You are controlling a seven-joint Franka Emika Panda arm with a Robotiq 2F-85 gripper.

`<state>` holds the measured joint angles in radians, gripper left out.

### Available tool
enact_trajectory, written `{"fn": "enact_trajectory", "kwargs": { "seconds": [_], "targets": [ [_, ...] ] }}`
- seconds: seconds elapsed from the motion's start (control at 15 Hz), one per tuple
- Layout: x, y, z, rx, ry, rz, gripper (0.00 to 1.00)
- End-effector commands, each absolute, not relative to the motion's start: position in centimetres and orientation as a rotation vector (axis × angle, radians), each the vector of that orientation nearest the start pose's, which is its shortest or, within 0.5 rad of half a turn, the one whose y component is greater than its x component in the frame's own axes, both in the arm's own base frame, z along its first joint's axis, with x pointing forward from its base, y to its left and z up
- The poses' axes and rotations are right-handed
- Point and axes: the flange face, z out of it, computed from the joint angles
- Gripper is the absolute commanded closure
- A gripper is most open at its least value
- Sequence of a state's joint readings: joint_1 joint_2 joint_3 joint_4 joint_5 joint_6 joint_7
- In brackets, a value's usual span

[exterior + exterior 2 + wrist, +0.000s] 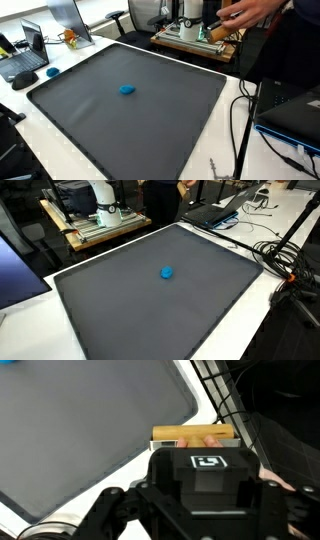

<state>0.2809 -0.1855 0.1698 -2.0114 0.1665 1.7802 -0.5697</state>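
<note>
Black robot gripper sat right up against a long yellow wooden block.
A person's hand was by the block, off past the edge of the big dark grey mat and well away from the small blue lump. I could not tell if the jaws were squeezing or loose. It looked like the grabbing step; next it would need a firm, even hold.

Plain dark grey mat with a thin black edge, small bright blue lump on it, white bench, tan, perhaps wooden, block at twelve o'clock of the black gripper
</note>
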Motion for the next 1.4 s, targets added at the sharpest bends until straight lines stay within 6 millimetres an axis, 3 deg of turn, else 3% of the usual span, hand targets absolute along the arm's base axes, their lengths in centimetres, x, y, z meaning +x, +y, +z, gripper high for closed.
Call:
{"fn": "enact_trajectory", "kwargs": {
  "seconds": [0.0,0.13,1.2,1.27,1.33],
  "targets": [
    [44.56,23.22,53.65,-2.623,-1.419,0.086,0.53],
    [44.55,23.2,53.73,-2.621,-1.421,0.09,0.65],
    [44.6,22.72,53.81,-2.597,-1.443,0.125,0.66],
    [44.66,22.58,53.86,-2.588,-1.443,0.123,0.42],
    [44.66,22.58,53.99,-2.591,-1.444,0.124,0.49]
  ]
}}
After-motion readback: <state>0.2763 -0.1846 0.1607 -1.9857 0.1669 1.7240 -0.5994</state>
